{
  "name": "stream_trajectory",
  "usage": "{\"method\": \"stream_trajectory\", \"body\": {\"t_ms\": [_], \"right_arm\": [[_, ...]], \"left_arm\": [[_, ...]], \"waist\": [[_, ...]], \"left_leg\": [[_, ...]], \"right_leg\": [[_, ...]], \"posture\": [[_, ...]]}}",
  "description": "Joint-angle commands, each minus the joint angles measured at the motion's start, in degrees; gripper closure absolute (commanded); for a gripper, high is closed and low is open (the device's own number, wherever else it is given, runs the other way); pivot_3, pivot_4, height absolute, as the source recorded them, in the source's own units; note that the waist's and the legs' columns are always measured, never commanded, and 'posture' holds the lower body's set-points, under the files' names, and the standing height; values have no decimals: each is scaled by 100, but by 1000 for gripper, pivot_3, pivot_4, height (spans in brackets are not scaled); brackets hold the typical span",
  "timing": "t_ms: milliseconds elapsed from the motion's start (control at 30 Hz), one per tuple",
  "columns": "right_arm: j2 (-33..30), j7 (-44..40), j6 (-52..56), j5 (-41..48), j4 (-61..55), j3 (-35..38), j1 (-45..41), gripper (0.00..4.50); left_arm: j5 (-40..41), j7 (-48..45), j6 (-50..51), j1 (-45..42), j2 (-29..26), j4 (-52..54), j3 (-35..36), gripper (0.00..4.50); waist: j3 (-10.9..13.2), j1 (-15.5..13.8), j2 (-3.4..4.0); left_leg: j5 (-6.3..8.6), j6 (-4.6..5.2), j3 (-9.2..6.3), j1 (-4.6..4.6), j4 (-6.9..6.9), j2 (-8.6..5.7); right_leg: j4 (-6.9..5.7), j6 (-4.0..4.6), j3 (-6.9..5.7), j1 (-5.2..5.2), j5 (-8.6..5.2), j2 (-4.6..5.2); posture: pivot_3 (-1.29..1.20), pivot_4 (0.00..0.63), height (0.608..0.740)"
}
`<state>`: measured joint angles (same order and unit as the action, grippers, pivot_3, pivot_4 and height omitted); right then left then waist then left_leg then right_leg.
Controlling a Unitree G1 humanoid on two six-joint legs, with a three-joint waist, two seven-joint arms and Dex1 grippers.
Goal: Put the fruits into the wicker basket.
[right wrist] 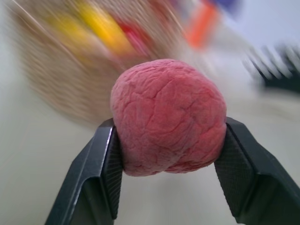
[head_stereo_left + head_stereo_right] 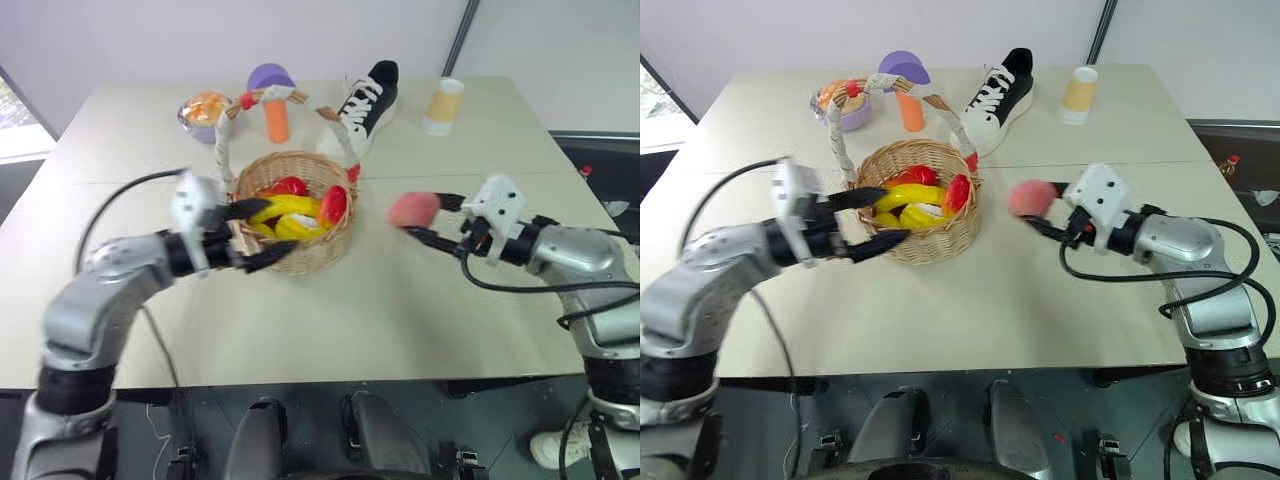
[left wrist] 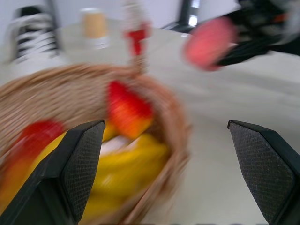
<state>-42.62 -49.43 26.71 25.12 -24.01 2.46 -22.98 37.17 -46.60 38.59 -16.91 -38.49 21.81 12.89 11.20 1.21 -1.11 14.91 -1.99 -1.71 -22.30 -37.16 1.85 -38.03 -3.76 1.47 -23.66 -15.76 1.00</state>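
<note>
The wicker basket (image 2: 312, 250) stands mid-table under its tall white-and-red handle (image 2: 225, 135). Inside lie a yellow banana (image 2: 285, 207), a red-orange mango-like fruit (image 2: 333, 205) and another red piece (image 2: 285, 186). My left gripper (image 2: 275, 232) is open at the basket's near-left side, one finger over the rim and one outside the wall, holding nothing. My right gripper (image 2: 418, 218) hovers above the table just right of the basket. It is shut on the pink peach (image 1: 168, 117), which sits squeezed between both pads (image 1: 110, 164).
Behind the basket stand a black-and-white shoe (image 2: 368, 105), a tan cup (image 2: 443, 106), a purple-capped orange mushroom (image 2: 273, 100) and a lilac bowl (image 2: 203, 112) with an orange lump. Bare table (image 2: 400, 310) lies between me and the basket.
</note>
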Motion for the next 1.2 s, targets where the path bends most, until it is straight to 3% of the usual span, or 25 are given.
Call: {"method": "stream_trajectory", "body": {"t_ms": [33, 200, 333, 467, 500, 600, 733, 833, 967, 1167, 1200], "right_arm": [[840, 414, 300, 187, -448, -729, -626, 2308], [2210, 1664, 329, -1038, 691, -1694, -1432, 2308], [2633, 1950, 94, -1508, 1194, -1952, -1635, 2308], [2851, 2044, -111, -1593, 1251, -1804, -1767, 328], [2849, 2006, -198, -1610, 1195, -1799, -1765, 10], [2669, 1610, -424, -1416, 712, -1754, -1558, 10], [1959, 885, 522, 181, -373, -651, -451, 10], [1762, 1047, 712, 416, -385, -208, -18, 10], [1994, 1563, 491, 34, 146, -187, -38, 10], [2869, 2210, -366, -670, 1881, -409, -918, 10], [2965, 2249, -492, -757, 2164, -428, -1062, 252]], "left_arm": [[257, 31, -108, 232, -99, 16, 647, 0], [218, 133, -198, 626, -111, 193, 807, 0], [296, 301, -183, 734, -41, 400, 788, 0], [406, 431, -136, 756, 6, 515, 747, 0], [432, 447, -124, 753, 14, 524, 736, 0], [557, 537, -110, 726, 106, 514, 740, 0], [540, 596, -158, 646, 175, 410, 580, 0], [571, 542, -150, 648, 200, 371, 490, 0], [602, 481, -172, 628, 257, 364, 368, 0], [554, 529, -244, 484, 413, 311, 178, 0], [550, 549, -251, 481, 437, 338, 146, 0]], "waist": [[-1, 7, -2], [-4, -53, -6], [-4, -63, -7], [-4, -34, -7], [-4, -26, -7], [-4, -20, -6], [-5, -80, -8], [-4, -27, -8], [-4, 93, -7], [-3, 141, -5], [-3, 135, -4]], "left_leg": [[0, 0, 1, 3, -1, 2], [-2, -3, 4, -6, -2, -3], [-4, -8, 5, -27, 1, -9], [-3, -7, 6, -32, 3, -19], [-3, -7, 6, -31, 3, -19], [-3, -7, 8, -27, 3, -17], [-2, -5, -2, -26, 5, -16], [-1, -4, 5, -16, 2, -21], [-2, -3, 17, 2, 3, -18], [-2, -4, 13, 0, 4, 5], [-2, -4, 13, -2, 5, 7]], "right_leg": [[0, 4, -1, 2, 2, -1], [0, 7, -2, -5, 3, 4], [-1, 7, -4, -23, 5, 41], [-1, 3, -3, -33, 7, 54], [-1, 3, -4, -33, 7, 54], [-5, 3, -4, -33, 7, 49], [1, 4, -13, -16, 5, 49], [9, 1, -11, -3, 6, 56], [2, 3, 3, -3, 5, 40], [-9, 17, 12, -17, 10, -17], [-10, 19, 13, -20, 10, -19]], "posture": [[0, 150, 740], [0, 150, 740], [0, 150, 740], [0, 150, 740], [0, 150, 740], [0, 150, 740], [0, 150, 740], [0, 150, 740], [0, 150, 740], [0, 150, 740], [0, 150, 740]]}}
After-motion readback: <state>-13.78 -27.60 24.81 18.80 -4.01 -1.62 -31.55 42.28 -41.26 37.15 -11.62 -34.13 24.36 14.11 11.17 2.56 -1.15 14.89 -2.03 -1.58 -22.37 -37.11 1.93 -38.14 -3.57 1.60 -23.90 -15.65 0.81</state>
